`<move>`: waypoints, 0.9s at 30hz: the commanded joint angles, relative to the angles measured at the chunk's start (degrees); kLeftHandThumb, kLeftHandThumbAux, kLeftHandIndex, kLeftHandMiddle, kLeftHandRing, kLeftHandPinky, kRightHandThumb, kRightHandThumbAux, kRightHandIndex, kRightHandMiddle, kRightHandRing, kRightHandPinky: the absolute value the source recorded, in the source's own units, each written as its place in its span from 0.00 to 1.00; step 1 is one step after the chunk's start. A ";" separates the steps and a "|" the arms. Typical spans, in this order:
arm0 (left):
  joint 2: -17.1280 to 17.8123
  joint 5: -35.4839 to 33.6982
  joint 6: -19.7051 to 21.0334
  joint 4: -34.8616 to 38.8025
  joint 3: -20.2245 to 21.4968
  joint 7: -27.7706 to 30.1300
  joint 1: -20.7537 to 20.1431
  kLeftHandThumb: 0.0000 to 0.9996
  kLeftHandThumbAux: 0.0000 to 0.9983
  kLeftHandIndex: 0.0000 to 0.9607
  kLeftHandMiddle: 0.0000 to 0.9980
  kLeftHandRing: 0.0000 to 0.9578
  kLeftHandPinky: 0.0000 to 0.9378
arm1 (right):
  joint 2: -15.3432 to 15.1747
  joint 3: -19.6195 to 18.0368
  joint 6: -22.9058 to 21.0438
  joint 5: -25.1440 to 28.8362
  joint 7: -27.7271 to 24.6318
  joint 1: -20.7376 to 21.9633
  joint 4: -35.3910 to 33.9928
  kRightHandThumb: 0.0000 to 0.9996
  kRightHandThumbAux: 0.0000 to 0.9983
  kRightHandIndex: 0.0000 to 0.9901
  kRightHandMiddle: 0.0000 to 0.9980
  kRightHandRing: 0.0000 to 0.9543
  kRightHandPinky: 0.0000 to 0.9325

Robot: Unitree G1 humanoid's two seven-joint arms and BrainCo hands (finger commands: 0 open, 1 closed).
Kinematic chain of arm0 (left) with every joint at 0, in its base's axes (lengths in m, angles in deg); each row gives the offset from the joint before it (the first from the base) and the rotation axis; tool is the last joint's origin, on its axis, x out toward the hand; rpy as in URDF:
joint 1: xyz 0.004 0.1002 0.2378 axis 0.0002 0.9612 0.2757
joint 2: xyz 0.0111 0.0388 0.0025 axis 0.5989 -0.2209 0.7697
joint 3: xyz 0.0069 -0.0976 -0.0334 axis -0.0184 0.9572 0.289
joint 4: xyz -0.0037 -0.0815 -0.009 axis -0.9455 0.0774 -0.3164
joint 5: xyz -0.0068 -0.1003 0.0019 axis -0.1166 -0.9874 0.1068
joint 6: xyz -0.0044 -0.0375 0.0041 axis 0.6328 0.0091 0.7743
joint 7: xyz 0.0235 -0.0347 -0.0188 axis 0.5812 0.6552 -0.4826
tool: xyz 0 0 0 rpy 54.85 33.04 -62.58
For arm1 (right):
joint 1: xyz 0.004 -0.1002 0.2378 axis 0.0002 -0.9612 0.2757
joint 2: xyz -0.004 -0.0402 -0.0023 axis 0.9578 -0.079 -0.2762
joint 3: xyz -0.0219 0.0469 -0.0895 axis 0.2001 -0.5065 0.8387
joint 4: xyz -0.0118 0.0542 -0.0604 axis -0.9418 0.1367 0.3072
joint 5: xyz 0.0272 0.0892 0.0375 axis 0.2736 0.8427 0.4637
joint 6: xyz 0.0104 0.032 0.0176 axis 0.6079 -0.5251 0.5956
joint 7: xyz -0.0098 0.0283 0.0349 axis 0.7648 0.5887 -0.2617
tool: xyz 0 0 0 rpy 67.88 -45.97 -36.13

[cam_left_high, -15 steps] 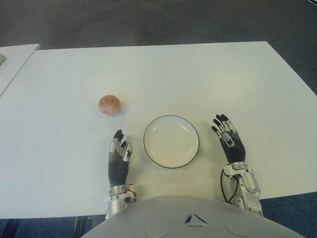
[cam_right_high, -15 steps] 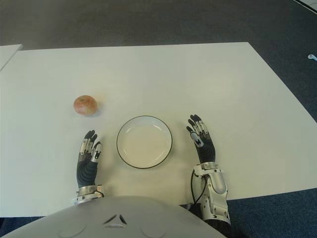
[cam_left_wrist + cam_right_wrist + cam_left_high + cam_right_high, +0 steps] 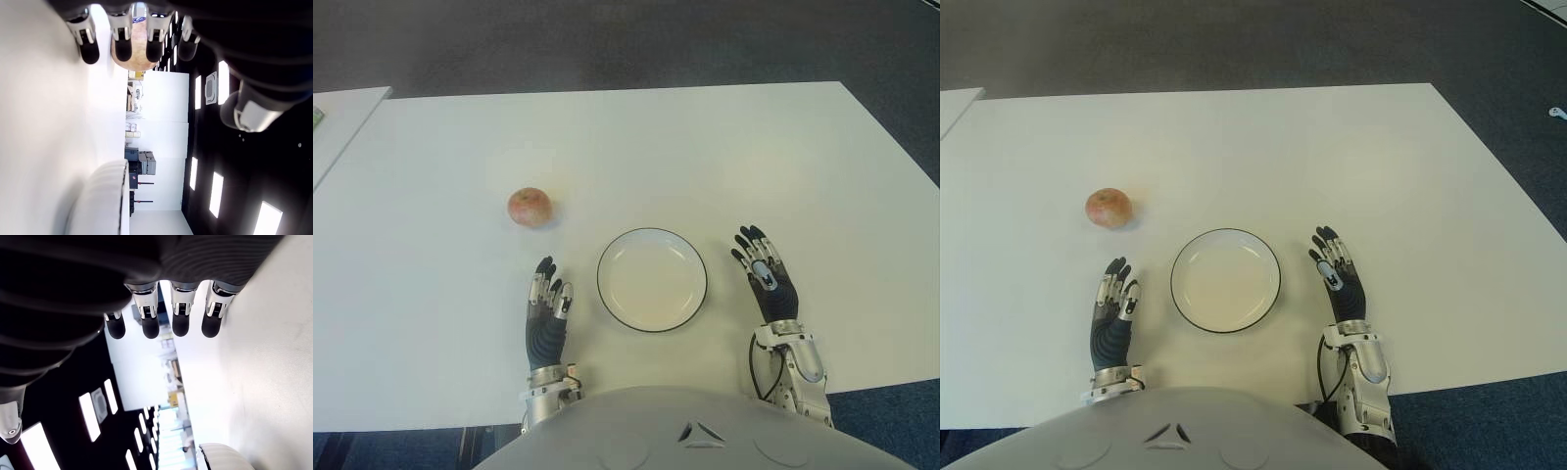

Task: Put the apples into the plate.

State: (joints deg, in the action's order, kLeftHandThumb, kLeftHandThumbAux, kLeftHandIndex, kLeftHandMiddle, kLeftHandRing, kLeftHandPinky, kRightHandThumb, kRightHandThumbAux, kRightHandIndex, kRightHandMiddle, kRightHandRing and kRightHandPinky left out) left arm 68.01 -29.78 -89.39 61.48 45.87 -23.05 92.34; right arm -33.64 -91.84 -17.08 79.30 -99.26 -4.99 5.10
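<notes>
A lone apple [image 3: 530,207] is sitting on the white table [image 3: 705,147], at about ten o'clock from the empty plate [image 3: 652,279] and well apart from it. The round fruit is likely to roll away if the fingers are nudging it before closing, or to slip from a shallow grip on the way over. The left hand [image 3: 547,313] is hovering at the plate's nine o'clock, fingers extended and gripping nothing; the right hand [image 3: 768,281], at three o'clock, is likewise spread and empty.
</notes>
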 commanded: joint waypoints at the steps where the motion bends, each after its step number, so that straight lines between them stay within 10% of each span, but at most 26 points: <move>1: -1.42 -0.45 0.67 -0.94 0.34 0.35 0.45 0.06 0.47 0.02 0.00 0.00 0.00 | 0.18 0.46 -2.15 -1.01 0.43 -1.28 2.06 0.08 0.49 0.01 0.00 0.00 0.00; 8: -1.32 -1.20 0.68 -0.87 0.45 0.66 0.30 0.06 0.48 0.02 0.00 0.00 0.00 | 0.43 0.57 -2.06 -1.23 0.40 -1.13 2.35 0.08 0.49 0.01 0.00 0.00 0.00; 16: 0.20 -4.82 6.76 19.01 -5.19 2.74 5.60 0.08 0.50 0.03 0.00 0.00 0.01 | 0.28 0.21 -1.82 -1.29 0.25 0.28 4.03 0.09 0.49 0.00 0.00 0.00 0.00; 21: 2.62 -10.03 10.46 24.77 -3.82 4.81 5.53 0.11 0.51 0.06 0.01 0.00 0.03 | 0.24 0.60 -1.65 -2.51 0.86 1.00 4.42 0.09 0.48 0.00 0.00 0.00 0.00; 27: 4.60 -1.06 18.09 33.18 3.49 2.63 4.29 0.15 0.54 0.07 0.01 0.00 0.05 | 0.82 0.85 -2.04 -2.58 1.18 2.16 5.62 0.09 0.47 0.00 0.00 0.00 0.00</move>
State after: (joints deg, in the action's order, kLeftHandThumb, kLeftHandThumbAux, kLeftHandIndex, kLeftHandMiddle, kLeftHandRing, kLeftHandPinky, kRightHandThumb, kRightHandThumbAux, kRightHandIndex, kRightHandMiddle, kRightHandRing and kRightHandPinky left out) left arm 71.50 -35.06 -75.07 91.42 46.25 -19.49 97.24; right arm -33.46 -91.59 -16.98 77.47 -98.61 -2.37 7.59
